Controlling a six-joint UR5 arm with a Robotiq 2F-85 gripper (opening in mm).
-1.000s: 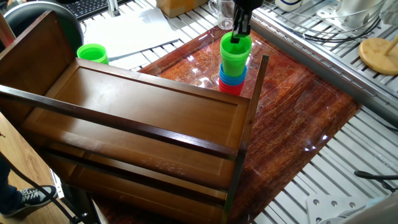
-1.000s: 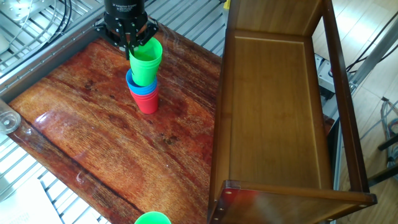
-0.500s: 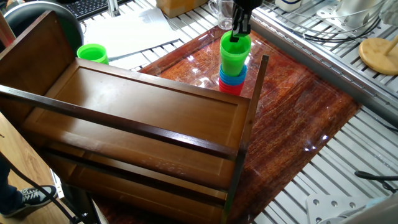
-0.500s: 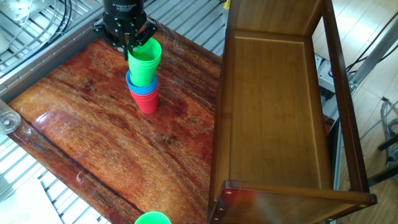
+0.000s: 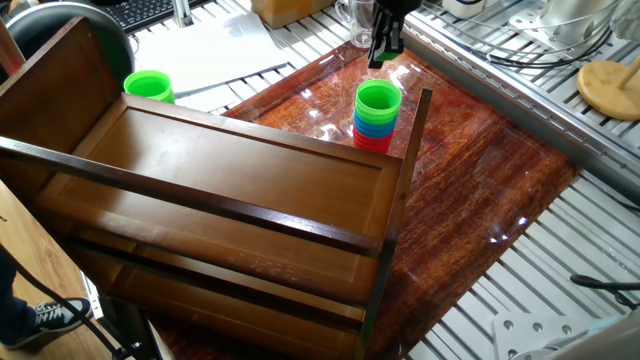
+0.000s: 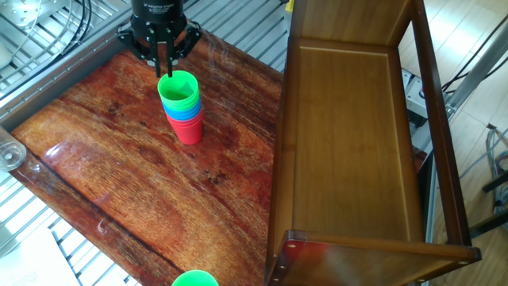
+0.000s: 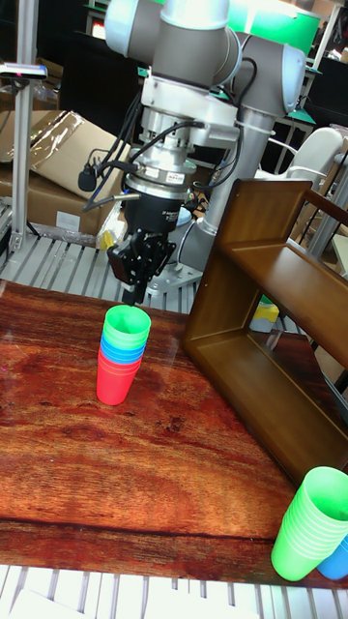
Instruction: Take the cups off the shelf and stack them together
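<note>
The jaws of the black two-finger gripper (image 7: 135, 286) hang just above the rim of the bright green tapered plastic tumbler (image 7: 125, 331) and hold nothing; their tips look drawn close together, though whether they are fully pressed shut I cannot tell. Directly below the jaws stand the 3 cups as 1 stack: the green one nested in the blue plastic tumbler (image 7: 121, 354), which sits in the red plastic tumbler (image 7: 116, 380) on the glossy reddish-brown desk (image 6: 119, 199). The large dark brown wooden shelf (image 6: 349, 135), with flat boards, thin rails and corner posts, stands well to the side of the jaws and shows no cups on the boards in view, so the task looks about done. The risk I see is in leaving: the fingertips are so near the green rim that a sideways drift before rising could clip it and tip the tall, narrow stack, which rests on a slick, reflective surface and on a small red base. The tumblers are thin, smooth and light, so a slight knock should move them; being tapered, they may also wedge tightly if pressed. A separate stack of bright green cups sits far from the jaws, at the near desk edge.
</note>
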